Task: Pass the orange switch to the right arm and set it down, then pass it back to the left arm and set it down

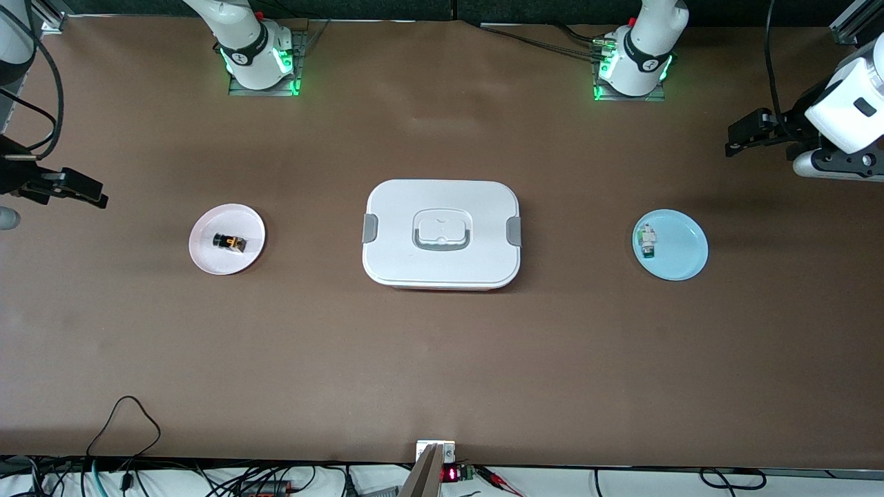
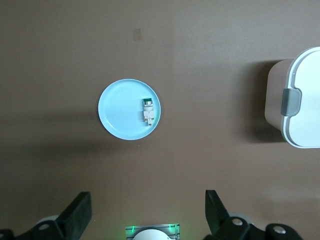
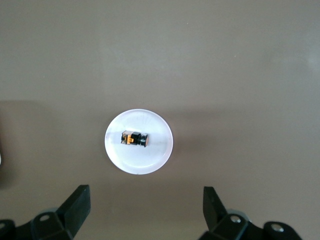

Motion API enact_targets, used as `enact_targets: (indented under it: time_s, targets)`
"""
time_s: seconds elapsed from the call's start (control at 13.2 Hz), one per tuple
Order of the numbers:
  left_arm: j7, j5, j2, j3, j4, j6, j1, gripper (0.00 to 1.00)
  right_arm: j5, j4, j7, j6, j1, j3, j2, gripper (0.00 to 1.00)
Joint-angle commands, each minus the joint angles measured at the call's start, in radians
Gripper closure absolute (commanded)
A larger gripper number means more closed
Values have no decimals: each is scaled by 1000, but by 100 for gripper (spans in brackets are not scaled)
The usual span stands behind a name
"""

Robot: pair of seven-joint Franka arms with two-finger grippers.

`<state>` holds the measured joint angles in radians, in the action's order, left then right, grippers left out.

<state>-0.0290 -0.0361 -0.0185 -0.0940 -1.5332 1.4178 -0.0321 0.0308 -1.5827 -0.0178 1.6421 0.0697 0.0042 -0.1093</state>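
Now we see the orange switch [image 1: 229,242] lying on a pale pink plate [image 1: 207,259] toward the right arm's end of the table. At the table's middle sits the box [image 1: 442,276], lid on. Toward the left arm's end, a white-and-green component [image 1: 647,241] rests on a light blue plate [image 1: 680,252]. Our right gripper [image 3: 145,207] hangs high over the pink plate, fingers spread, holding nothing. Our left gripper [image 2: 148,212] hangs over the blue plate, likewise spread and empty.
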Motion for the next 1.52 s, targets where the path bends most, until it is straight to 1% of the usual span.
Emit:
enact_targets:
  time_s: [0.0, 0.08, 0.3, 0.46, 0.68, 0.84, 1.44]
  targets:
    - [-9, -4, -8, -13, 25, -13, 3, 0, -5, -17, 1, -51, 1, 3, 49, 0]
    - [-12, -4, -8, -18, 25, -13, 3, 0, -5, -37, 1, -50, -1, 3, 66, 0]
    - [-12, -1, -8, -24, 25, -13, 0, 0, -3, -150, 5, 0, -22, 7, 141, 0]
    - [-11, 1, -9, -24, 25, -11, 0, 0, 1, -184, 12, 1, -42, 7, 169, 0]
    - [-11, 1, -9, -26, 25, -11, 0, 0, -5, -157, 1, -4, -38, 3, 149, 0]
    - [-8, -1, -9, -24, 25, -11, 0, 0, -9, -111, -1, -4, -36, -1, 135, 0]
    - [-3, 1, -9, -24, 25, -11, 0, 0, 1, -108, -2, -4, -50, 5, 115, 0]
